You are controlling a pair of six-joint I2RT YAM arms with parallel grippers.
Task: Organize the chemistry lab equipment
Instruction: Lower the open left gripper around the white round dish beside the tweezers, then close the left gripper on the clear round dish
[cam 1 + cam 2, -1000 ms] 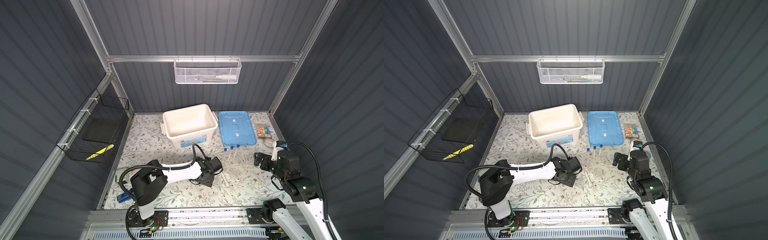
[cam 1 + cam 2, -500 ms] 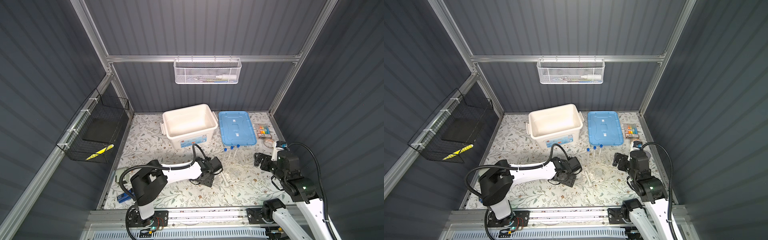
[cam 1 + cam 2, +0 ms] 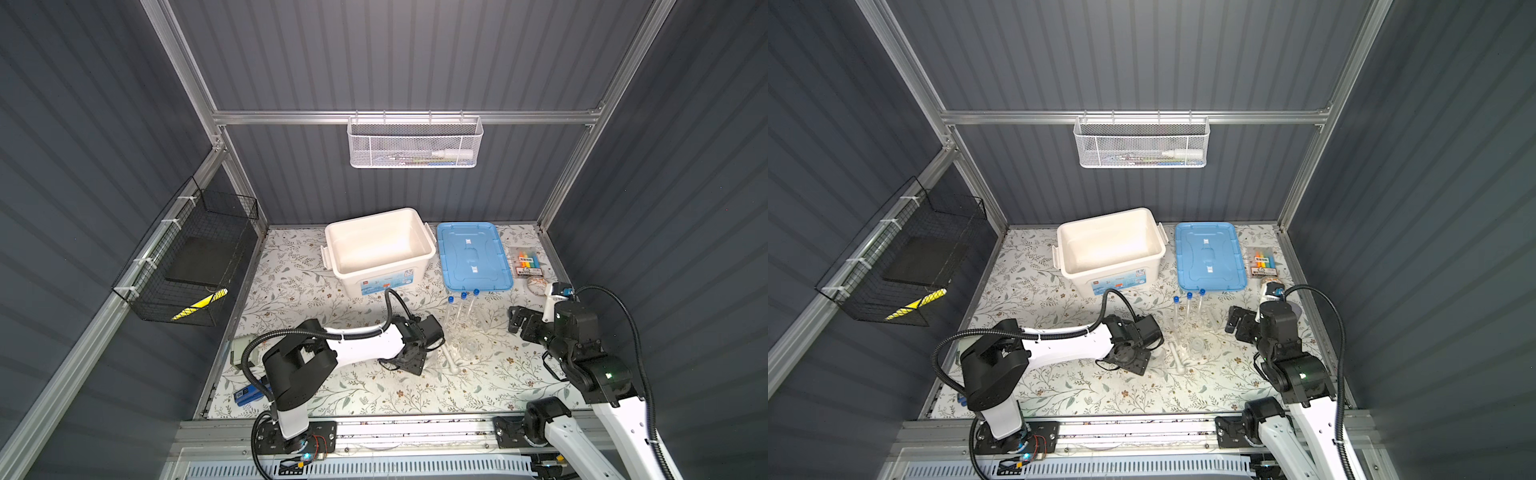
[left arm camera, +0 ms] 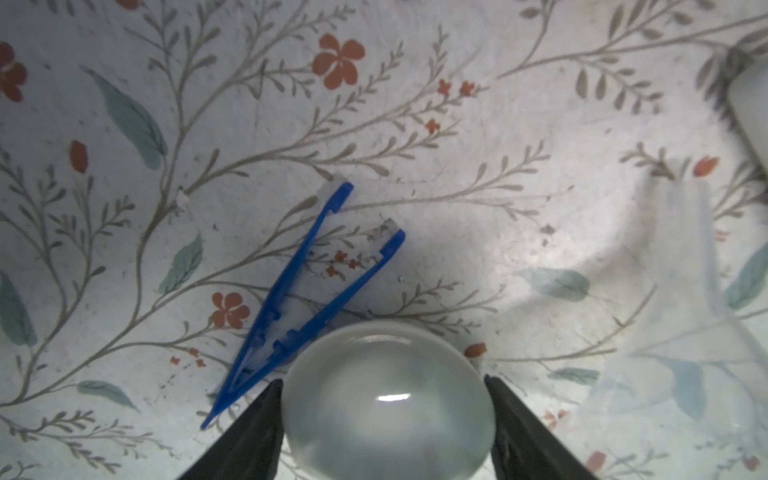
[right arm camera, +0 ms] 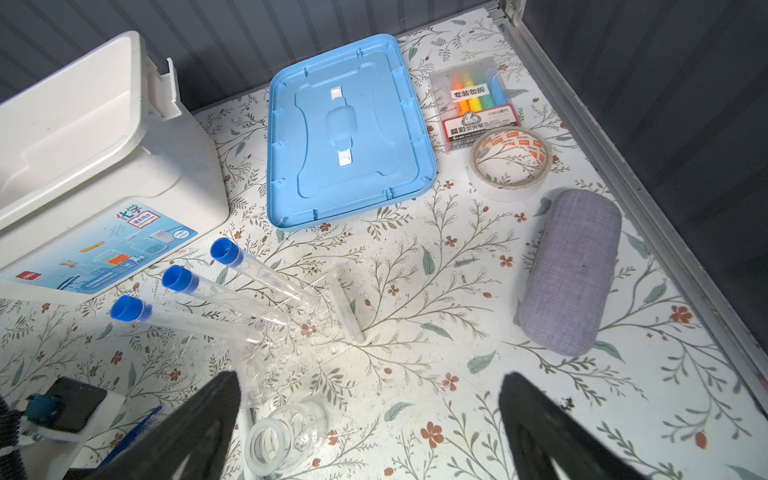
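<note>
The left pincer [image 4: 383, 384] is clenched on both sides of a white ceramic dish [image 4: 386, 419] low over the floral tabletop [image 4: 457, 145], with dark blue tweezers [image 4: 288, 282] just beside it. This looks like the pick-up step in sorting the chemistry set. The right pincer [image 5: 370, 378] hangs spread wide and empty near the blue-capped test tubes [image 5: 178, 279]. The next move likely calls for a level lift and a carry to the open white bin [image 3: 374, 279] at the back, without nudging the tweezers.
</note>
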